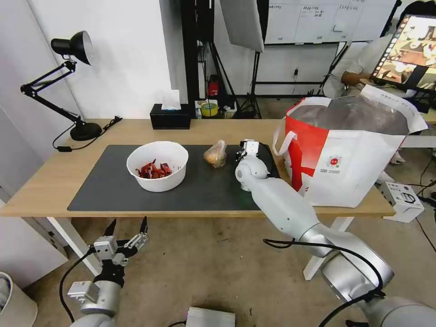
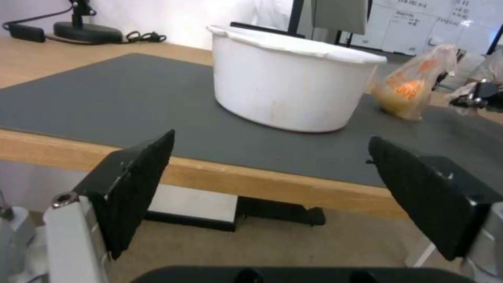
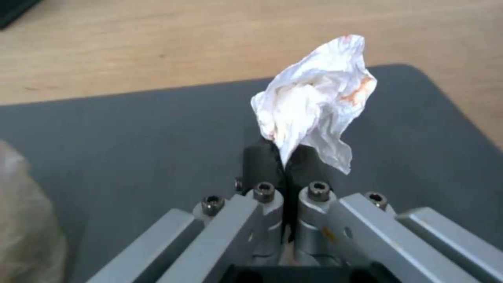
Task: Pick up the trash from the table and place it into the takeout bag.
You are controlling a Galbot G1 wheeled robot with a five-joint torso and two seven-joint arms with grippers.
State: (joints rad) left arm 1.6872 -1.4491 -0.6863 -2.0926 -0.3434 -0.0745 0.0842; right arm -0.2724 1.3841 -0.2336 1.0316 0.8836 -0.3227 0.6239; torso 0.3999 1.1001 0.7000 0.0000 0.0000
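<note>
Left claw (image 1: pixel 127 226) is held in front of the desk (image 1: pixel 41 184), slightly above table-top height, fingers spread wide, holding nothing. In the left wrist view the 2 black pads (image 2: pixel 137 184) stand far apart, with the desk edge and mat (image 2: pixel 105 102) beyond them.

Black desk lamp (image 1: pixel 72 81) stands at the far left corner of the desk, cable trailing toward the mat (image 1: pixel 104 181).

White bowl (image 1: pixel 157 165) sits on the left-centre of the mat, red shells (image 1: pixel 153 170) inside. The left wrist view shows the bowl (image 2: pixel 290 84) upright.

Black tissue box (image 1: pixel 170 116) is at the desk's far edge behind the bowl, with a white tissue sticking up.

Small clear bag of orange-brown food (image 1: pixel 215 154) lies on the mat just right of the bowl, apart from it. It also shows in the left wrist view (image 2: pixel 411 88).

Right claw (image 1: pixel 247 150) is over the right end of the mat, between the food bag and the takeout bag. The right wrist view shows the claw (image 3: pixel 285 157) pinched nearly closed on the crumpled white tissue (image 3: pixel 314 98), which is held above the mat (image 3: pixel 131 129). The tissue has orange stains.

Takeout bag (image 1: pixel 345 154) stands upright on the right end of the desk, mouth open, silver lining visible, white loop handle toward the right arm.
</note>
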